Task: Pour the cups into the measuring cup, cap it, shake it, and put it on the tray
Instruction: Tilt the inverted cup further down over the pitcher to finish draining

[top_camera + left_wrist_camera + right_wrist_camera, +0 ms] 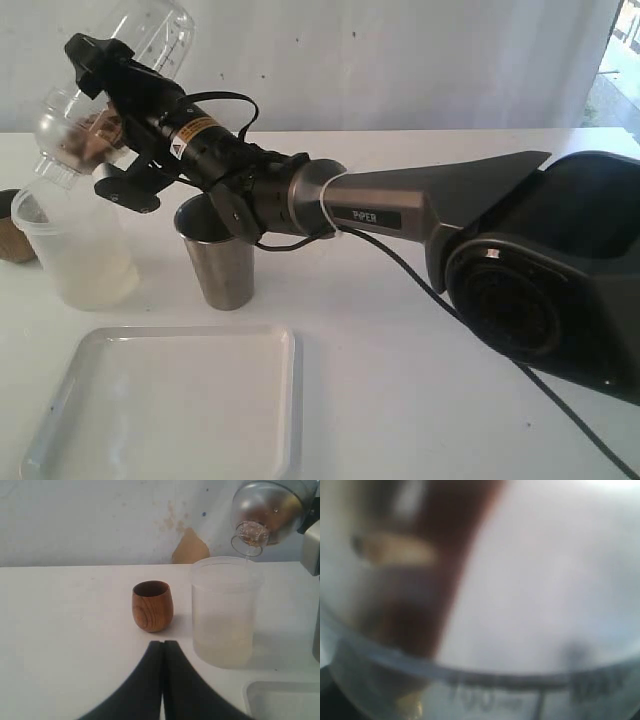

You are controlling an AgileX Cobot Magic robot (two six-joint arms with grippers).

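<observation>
My right gripper (100, 120) grips the measuring cup (150, 35), a clear cylinder with a printed scale, held tipped with its dome cap (267, 507) pointing down. A thin stream runs from the cap's spout into a frosted translucent cup (222, 612). Up close, the measuring cup's wall (520, 630) fills the right wrist view. The steel tumbler (215, 255) stands upright under the right arm's wrist. The brown wooden cup (152, 605) stands upright left of the frosted cup. My left gripper (163, 644) is shut and empty, well above the table and well back from the wooden cup. The white tray (170, 400) lies in front.
The frosted cup (75, 250) is about half full of pale liquid. The right arm's dark body (520, 260) and its cable cross the right half of the white table. A pale wall stands behind.
</observation>
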